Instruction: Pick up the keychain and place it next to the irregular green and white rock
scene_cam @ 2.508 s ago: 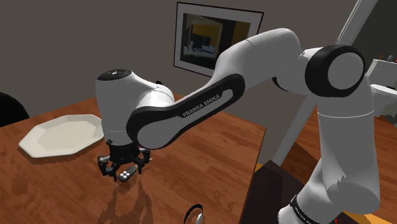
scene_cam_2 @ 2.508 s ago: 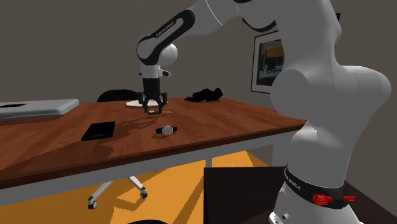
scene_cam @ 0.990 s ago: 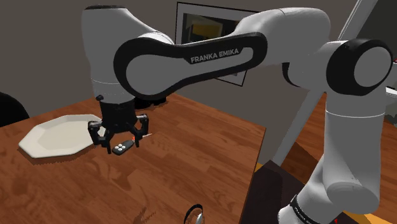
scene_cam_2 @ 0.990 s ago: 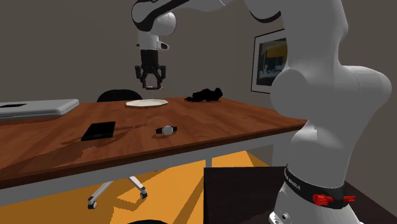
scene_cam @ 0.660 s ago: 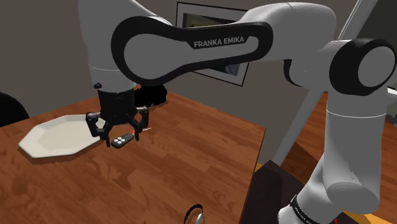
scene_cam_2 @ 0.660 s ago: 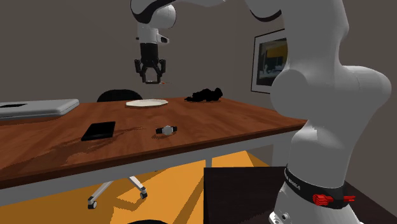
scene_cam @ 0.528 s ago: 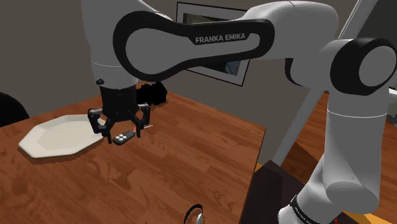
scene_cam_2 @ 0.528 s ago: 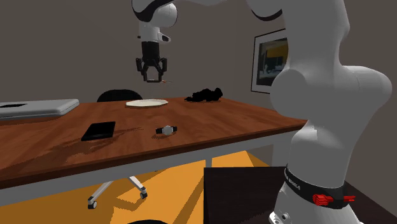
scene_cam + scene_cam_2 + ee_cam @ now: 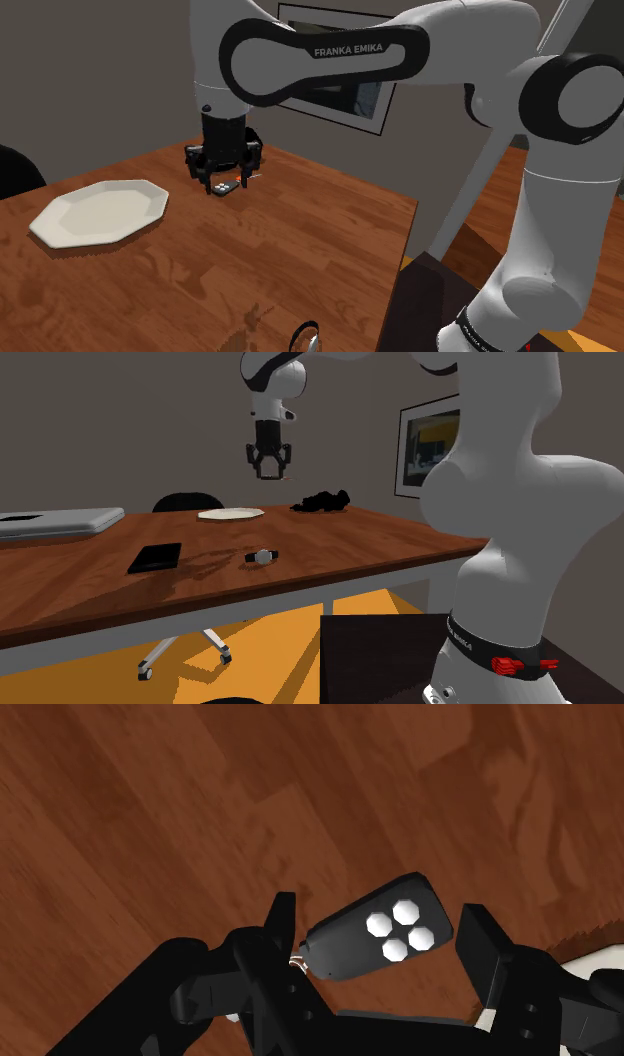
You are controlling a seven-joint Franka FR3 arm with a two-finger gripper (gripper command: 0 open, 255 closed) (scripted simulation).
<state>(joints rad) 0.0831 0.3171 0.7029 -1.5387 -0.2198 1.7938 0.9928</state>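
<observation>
Black tool clasps between its fingers the black, white-buttoned keychain fob, above the brown wooden counter.

We're stretching the arm up & over toward the shoulder view's left, with the forearm lying approx. level and the wrist bending straight down. The gripper is hanging vertical, tips pointing down. Its fingers are closing in on the key fob, gripping it between them.
</observation>
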